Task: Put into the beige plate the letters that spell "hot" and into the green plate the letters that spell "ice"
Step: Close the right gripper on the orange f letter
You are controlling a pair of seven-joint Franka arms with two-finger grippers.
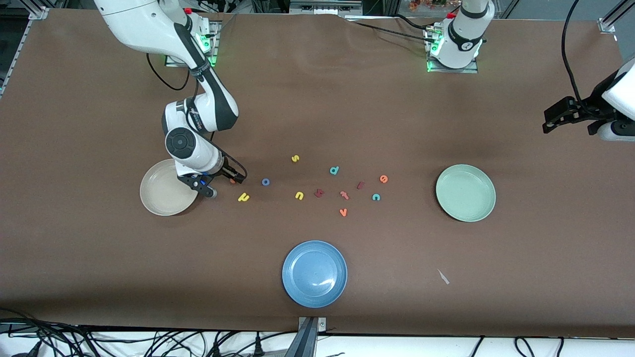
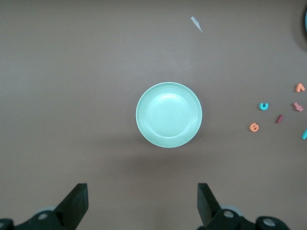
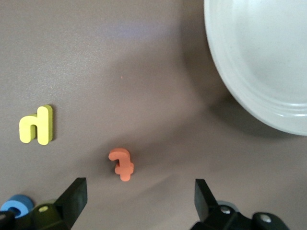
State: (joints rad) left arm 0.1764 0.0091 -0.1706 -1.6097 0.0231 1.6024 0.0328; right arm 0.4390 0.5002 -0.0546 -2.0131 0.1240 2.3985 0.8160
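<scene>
Clock hours here read on the front view, twelve toward the robots' bases.

Your right gripper (image 1: 225,184) sits low over the table at three o'clock from the beige plate (image 1: 154,198). Its fingers (image 3: 72,197) are spread wide and grip nothing. The orange t (image 3: 121,164) lies flat on the table between them, touching neither, about half a plate's width off the plate's rim.

The yellow h (image 1: 243,197) lies close by, at about four o'clock from the gripper. The blue o (image 1: 266,182) lies at its three o'clock. Both are on the table, outside the plate.

Your left gripper (image 1: 548,123) waits in the air over the left arm's end of the table. It is also wide open and empty. Its wrist camera looks down on the green plate (image 2: 169,115).

The dark red i (image 1: 360,185), teal c (image 1: 376,197) and orange e (image 1: 383,178) lie on the table at the green plate's nine o'clock, well apart from it. The e is nearest the plate, and the c lies at about seven o'clock from the e.

Between the two groups lie a yellow s (image 1: 295,158), a teal d (image 1: 334,170), a yellow arch (image 1: 299,196), a dark red angular letter (image 1: 319,193), a reddish t (image 1: 344,195) and an orange v (image 1: 343,212).

The blue plate (image 1: 314,273) sits at six o'clock from the scattered letters.
</scene>
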